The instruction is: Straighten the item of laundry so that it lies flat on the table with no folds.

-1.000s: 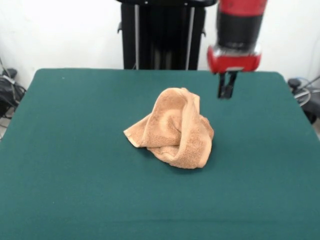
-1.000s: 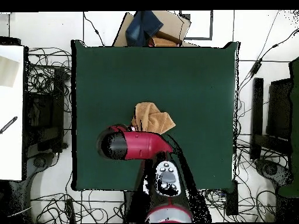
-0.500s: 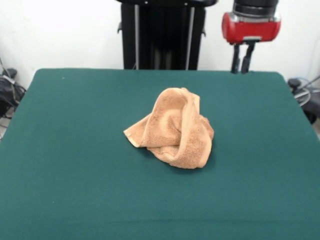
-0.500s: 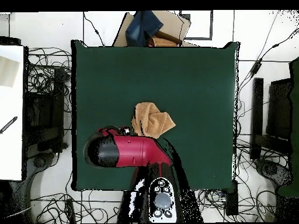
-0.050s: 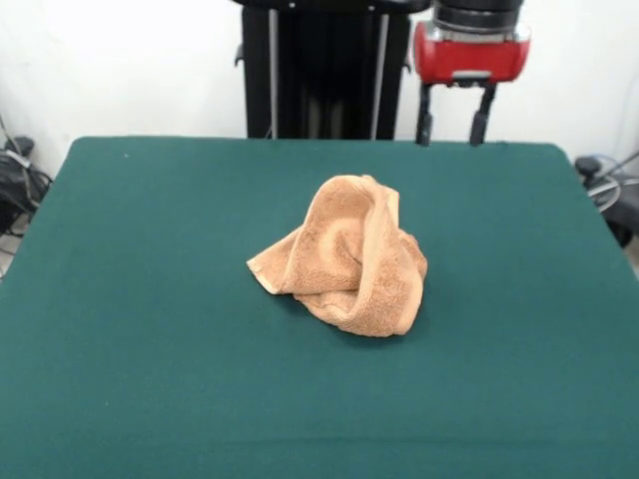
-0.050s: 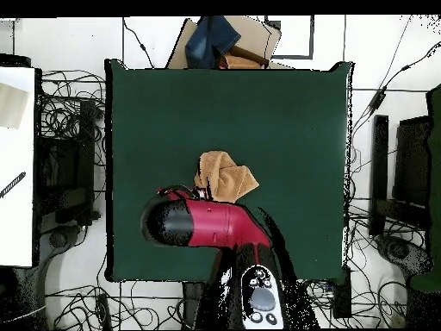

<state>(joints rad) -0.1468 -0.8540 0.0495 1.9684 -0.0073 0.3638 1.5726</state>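
The item of laundry (image 5: 344, 259) is a tan terry towel, crumpled into a folded heap near the middle of the dark green table (image 5: 150, 299). My gripper (image 5: 451, 122) hangs open above the table's far edge, to the right of the towel and well clear of it, with nothing between its fingers. In the overhead view the towel (image 6: 226, 177) lies bunched at the centre of the table (image 6: 284, 112). The red arm (image 6: 194, 222) reaches over the table just below the towel and hides the gripper.
A cardboard box with a blue cloth (image 6: 226, 39) sits beyond the table's top edge in the overhead view. Cables ring the table, and a white surface (image 6: 17, 164) stands at the left. The black pedestal (image 5: 324, 70) rises behind the table.
The gripper rose from low over the table to the far edge, its fingers spread wider, and it then shifted left in the front view. The towel has not moved.
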